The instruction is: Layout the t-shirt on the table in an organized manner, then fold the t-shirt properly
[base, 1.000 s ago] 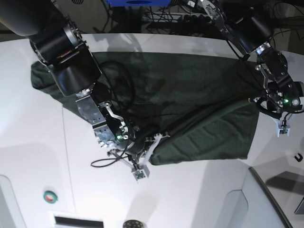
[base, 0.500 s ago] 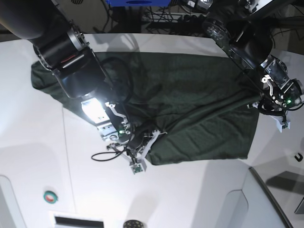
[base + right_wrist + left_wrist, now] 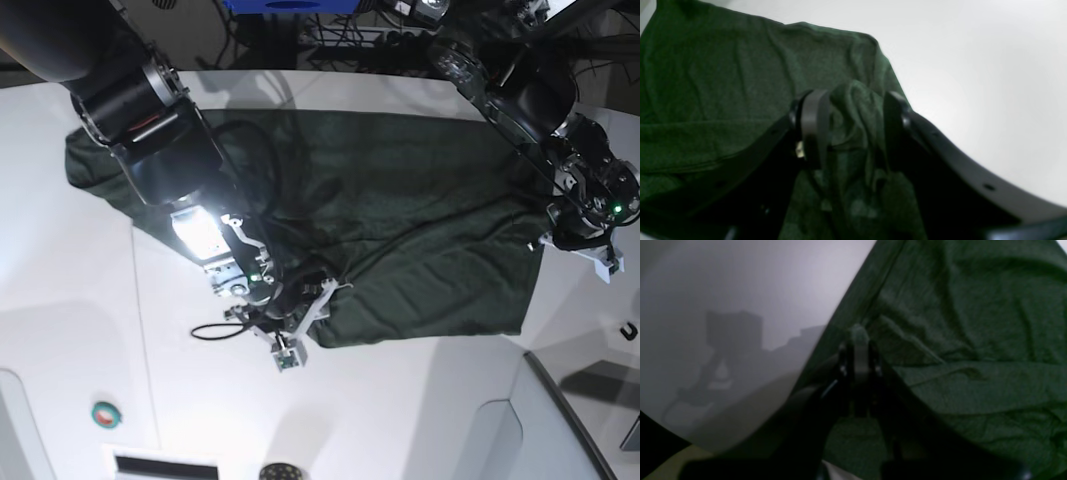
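Note:
The dark green t-shirt (image 3: 400,200) lies spread and wrinkled across the white table (image 3: 400,420). My right gripper (image 3: 310,303) is at the shirt's lower left edge. In the right wrist view its jaws stand apart (image 3: 853,123), open, with a loose bunch of the t-shirt (image 3: 723,83) rising between the fingers (image 3: 811,123). My left gripper (image 3: 565,232) is at the shirt's right edge. In the left wrist view it is shut (image 3: 858,350) on the t-shirt's (image 3: 973,340) hem, beside bare table (image 3: 740,290).
A thin dark seam (image 3: 140,320) runs down the tabletop. A black cable loop (image 3: 215,335) hangs under the right arm. A teal and red round button (image 3: 106,412) sits near the front left. A grey panel (image 3: 560,420) and a black hook (image 3: 628,332) are at the right.
The right gripper's jaws have come apart and let go of the fold they pinched. The left gripper stays shut on the right edge and has shifted slightly.

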Motion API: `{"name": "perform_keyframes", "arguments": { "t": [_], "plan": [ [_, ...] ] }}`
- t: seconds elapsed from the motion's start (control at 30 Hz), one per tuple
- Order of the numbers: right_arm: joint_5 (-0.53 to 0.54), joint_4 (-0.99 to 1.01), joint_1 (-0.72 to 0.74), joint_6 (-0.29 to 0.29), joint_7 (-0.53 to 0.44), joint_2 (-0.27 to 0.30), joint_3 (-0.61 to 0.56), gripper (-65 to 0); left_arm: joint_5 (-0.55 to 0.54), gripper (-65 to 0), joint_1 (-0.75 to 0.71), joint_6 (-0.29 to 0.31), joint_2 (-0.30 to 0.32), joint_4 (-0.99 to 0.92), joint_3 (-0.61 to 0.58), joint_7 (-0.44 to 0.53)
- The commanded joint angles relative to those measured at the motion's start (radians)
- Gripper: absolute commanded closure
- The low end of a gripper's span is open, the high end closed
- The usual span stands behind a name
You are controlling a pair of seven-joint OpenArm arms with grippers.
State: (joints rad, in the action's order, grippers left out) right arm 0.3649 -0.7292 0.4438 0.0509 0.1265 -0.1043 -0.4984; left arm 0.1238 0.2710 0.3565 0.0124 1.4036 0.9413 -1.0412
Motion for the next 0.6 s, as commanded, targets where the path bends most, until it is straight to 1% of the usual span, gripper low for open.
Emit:
{"name": "perform_keyframes", "arguments": {
  "t": [0.0, 0.03, 0.07, 0.13, 0.17, 0.23, 0.3, 0.37, 0.43, 0.47, 0.5, 0.57],
  "plan": [
    [0.004, -0.051, 0.017, -0.001, -0.027, -0.008, 0.005, -24.9, -0.023, -7.9, 0.015, -0.006, 0.025, 0.029, -0.003, 0.014],
    [0.004, -0.096, -0.003, -0.001, -0.027, -0.004, 0.005, -24.9, -0.040, -14.8, 0.014, -0.006, 0.028, 0.041, -0.003, 0.014],
    [0.004, -0.146, -0.021, -0.001, -0.027, 0.013, 0.005, -24.9, -0.056, -20.9, 0.009, -0.006, 0.028, 0.053, -0.003, 0.014],
    [0.004, -0.275, -0.081, -0.001, -0.027, 0.036, 0.005, -24.9, -0.095, -32.3, -0.009, -0.006, 0.030, 0.098, -0.003, 0.014],
    [0.004, -0.353, -0.115, -0.001, -0.026, 0.047, 0.005, -24.9, -0.117, -37.2, -0.019, -0.006, 0.030, 0.125, -0.003, 0.014],
    [0.004, -0.479, -0.179, -0.001, -0.024, 0.081, 0.005, -24.9, -0.145, -43.4, -0.046, -0.006, 0.031, 0.181, -0.003, 0.014],
    [0.004, -0.606, -0.251, -0.001, 0.009, 0.113, 0.005, -24.9, -0.154, -46.2, -0.086, -0.003, 0.031, 0.256, -0.005, 0.014],
    [0.004, -0.715, -0.316, -0.001, 0.052, 0.154, 0.005, -24.6, -0.161, -46.4, -0.160, 0.000, 0.031, 0.331, -0.017, 0.014],
    [0.004, -0.811, -0.389, -0.001, 0.074, 0.189, 0.005, -23.4, -0.169, -46.4, -0.260, 0.000, 0.033, 0.398, -0.064, 0.031],
    [0.004, -0.837, -0.420, -0.001, 0.072, 0.208, 0.005, -22.7, -0.166, -46.2, -0.313, 0.000, 0.034, 0.423, -0.097, 0.063],
    [0.004, -0.861, -0.449, -0.001, 0.072, 0.229, 0.007, -22.1, -0.163, -46.2, -0.378, 0.000, 0.045, 0.444, -0.146, 0.129],
    [0.004, -0.880, -0.492, -0.001, 0.072, 0.257, 0.007, -21.3, -0.157, -46.2, -0.513, 0.000, 0.076, 0.452, -0.244, 0.301]
  ]
}}
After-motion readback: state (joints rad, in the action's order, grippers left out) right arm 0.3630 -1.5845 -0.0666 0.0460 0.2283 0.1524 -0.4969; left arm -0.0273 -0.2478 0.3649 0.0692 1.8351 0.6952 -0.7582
